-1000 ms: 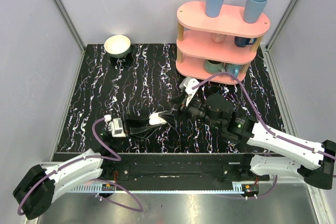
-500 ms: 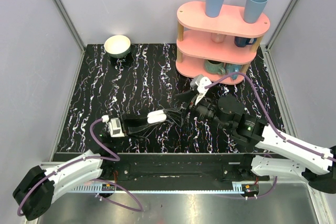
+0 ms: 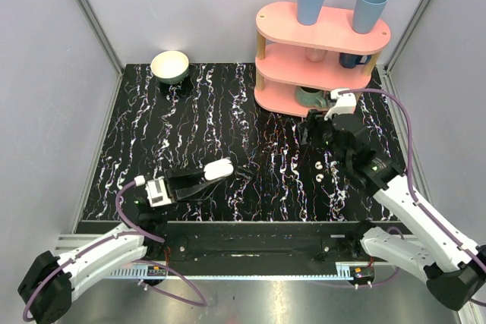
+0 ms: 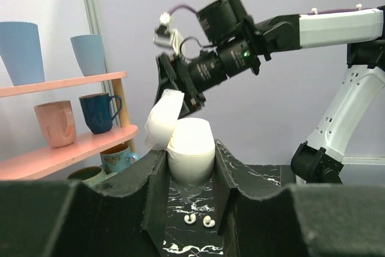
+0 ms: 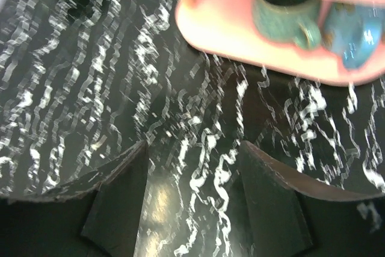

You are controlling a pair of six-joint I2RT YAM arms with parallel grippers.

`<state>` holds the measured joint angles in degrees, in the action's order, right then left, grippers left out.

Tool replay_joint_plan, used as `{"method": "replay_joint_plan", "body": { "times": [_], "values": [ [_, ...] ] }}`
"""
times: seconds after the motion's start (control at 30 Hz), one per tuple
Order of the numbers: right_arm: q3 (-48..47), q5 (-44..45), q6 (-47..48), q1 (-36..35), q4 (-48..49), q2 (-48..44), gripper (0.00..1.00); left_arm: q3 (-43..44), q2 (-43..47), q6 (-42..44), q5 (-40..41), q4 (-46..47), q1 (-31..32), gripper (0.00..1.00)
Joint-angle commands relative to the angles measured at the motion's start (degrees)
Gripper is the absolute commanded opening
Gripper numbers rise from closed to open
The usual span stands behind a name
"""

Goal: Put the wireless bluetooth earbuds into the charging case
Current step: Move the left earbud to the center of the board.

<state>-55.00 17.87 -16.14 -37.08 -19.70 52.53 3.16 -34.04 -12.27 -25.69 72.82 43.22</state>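
The left end effector (image 4: 191,162) pinches the charging case (image 4: 191,148), a smooth, glossy white oval. It stands upright between the matte black fingers, its rounded lid (image 4: 162,121) tipped open to the left. The gap between the fingers shows the case's lower part. Below and beyond it, two tiny glossy white earbuds (image 4: 190,218) lie side by side on the black, white-veined marble counter (image 3: 190,119), just nearward of the right end effector (image 3: 313,128). That one is spread wide above the counter. Its own view is motion-blurred, and the pink shelf (image 5: 252,34) ahead is cut off at the top edge.
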Motion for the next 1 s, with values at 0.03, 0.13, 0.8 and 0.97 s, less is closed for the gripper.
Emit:
{"method": "replay_joint_plan", "body": {
  "times": [0.03, 0.13, 0.8, 0.97],
  "values": [
    [4.2, -4.41, -4.95, 7.02, -6.75, 1.87, 0.62, 0.89, 2.14, 1.73, 0.03, 0.49, 0.28, 0.0],
    [6.13, -5.56, -6.35, 8.43, -8.68, 4.32, 0.56, 0.53, 2.66, 1.64, -0.06, -0.04, 0.28, 0.0],
    [13.69, -8.99, -17.52, 21.78, -4.21, 20.85, 0.62, 0.45, 3.28, 1.02, -0.94, -0.13, 0.28, 0.0],
    [13.52, -11.27, -16.38, 22.31, -0.7, 26.9, 0.62, 0.1, 3.81, 1.11, -0.59, -0.66, 0.28, 0.0]
  ]
}}
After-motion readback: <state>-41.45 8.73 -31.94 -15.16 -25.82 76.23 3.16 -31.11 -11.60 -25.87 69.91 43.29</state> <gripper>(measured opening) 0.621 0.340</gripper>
